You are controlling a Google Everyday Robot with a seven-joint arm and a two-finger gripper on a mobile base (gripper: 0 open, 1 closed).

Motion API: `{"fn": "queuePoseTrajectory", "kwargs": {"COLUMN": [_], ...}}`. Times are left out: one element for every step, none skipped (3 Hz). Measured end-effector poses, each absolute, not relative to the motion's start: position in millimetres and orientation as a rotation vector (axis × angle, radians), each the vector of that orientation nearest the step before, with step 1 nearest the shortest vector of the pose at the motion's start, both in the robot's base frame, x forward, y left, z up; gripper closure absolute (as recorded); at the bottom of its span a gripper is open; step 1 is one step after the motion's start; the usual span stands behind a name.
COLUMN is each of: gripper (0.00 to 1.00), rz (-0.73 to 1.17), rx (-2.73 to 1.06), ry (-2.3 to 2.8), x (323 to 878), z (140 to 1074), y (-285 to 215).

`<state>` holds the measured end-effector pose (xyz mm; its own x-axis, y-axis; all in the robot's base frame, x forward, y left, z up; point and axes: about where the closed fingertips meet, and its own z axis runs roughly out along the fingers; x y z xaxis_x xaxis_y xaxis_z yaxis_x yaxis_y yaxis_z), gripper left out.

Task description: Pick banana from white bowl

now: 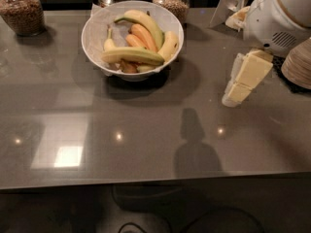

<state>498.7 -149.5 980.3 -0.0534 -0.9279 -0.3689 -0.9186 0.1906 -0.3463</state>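
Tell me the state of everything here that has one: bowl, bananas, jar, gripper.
white bowl: upright, paper-lined, full of fruit.
banana: lying across the bowl's front, on top of other fruit, not gripped.
curved banana: inside the bowl, along its back.
gripper: right of the bowl, apart from it, touching no fruit.
left jar: upright, filled with brown contents.

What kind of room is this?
Probably a kitchen or snack counter: a white bowl holding bananas, and jars of food along the back of a grey countertop. The robot's end effector hangs at the right.
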Motion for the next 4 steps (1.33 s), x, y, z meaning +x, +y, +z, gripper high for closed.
{"fn": "queuePoseTrajectory", "kwargs": {"gripper": [0.0, 0.0, 0.0, 0.0], "rz": [0.03, 0.075, 0.124, 0.124], "rx": [-1.713, -1.702, -1.697, -1.697], "ry": [1.813, 1.72, 1.677, 1.677], "x": [538.0, 571.6, 604.8, 604.8], "z": [991.4, 997.0, 988.2, 988.1], "y": [-95.6, -44.7, 3.0, 3.0]}}
